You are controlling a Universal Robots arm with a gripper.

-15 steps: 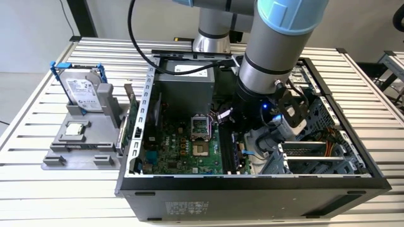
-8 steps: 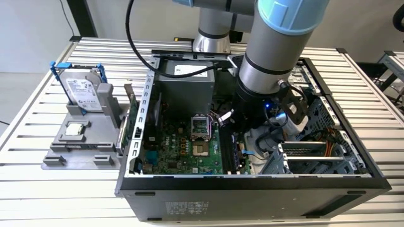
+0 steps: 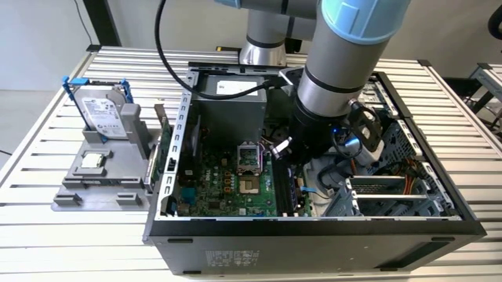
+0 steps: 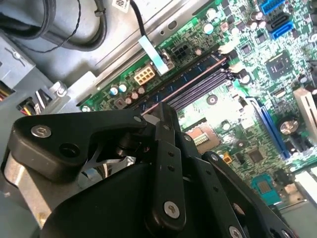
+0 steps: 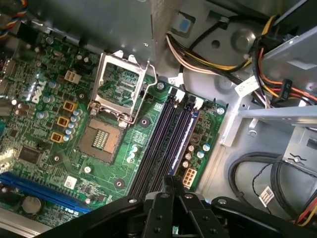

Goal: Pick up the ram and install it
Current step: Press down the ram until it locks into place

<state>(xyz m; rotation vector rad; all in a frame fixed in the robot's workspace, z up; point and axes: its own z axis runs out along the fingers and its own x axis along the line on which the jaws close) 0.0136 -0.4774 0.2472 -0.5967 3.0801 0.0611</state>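
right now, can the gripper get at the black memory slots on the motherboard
Probably yes. The gripper hangs inside the open case just above the memory slots. Nothing crosses them in the first wrist view, and the cables lie off to one side.

Looks like a robotics lab or test workshop: an open desktop PC case (image 3: 314,226) sits on a slatted aluminium-profile table (image 3: 47,247), a grey fixture (image 3: 102,176) on the exterior view's left holds spare parts, and an industrial arm (image 3: 345,70) reaches in.
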